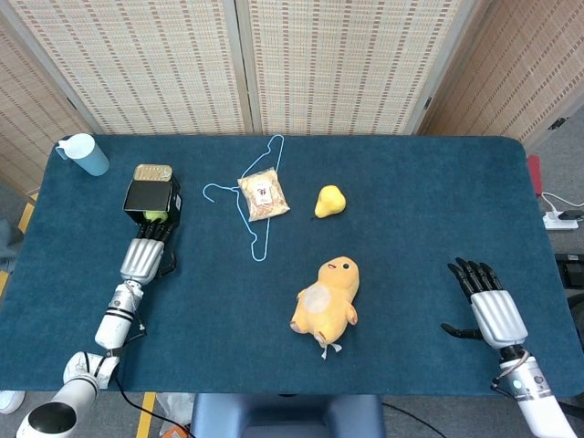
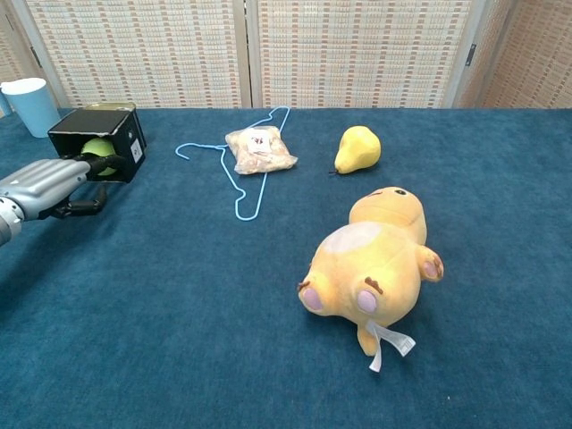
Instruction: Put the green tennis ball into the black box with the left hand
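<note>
The green tennis ball [image 2: 98,148] sits inside the black box [image 2: 123,134] — the box lies on its side, mouth facing the left hand [image 2: 49,183]. That hand holds nothing, fingers extended, tips at the opening. The right hand [image 1: 485,304] hovers open above the blue table [image 1: 411,228], well apart.

We take this for a lab or test room: a table [image 1: 411,228] covered in blue felt fills most of the frame, woven folding screens [image 1: 338,64] close off the top, and a power strip [image 1: 564,218] with cables lies on the floor at the right edge.
</note>
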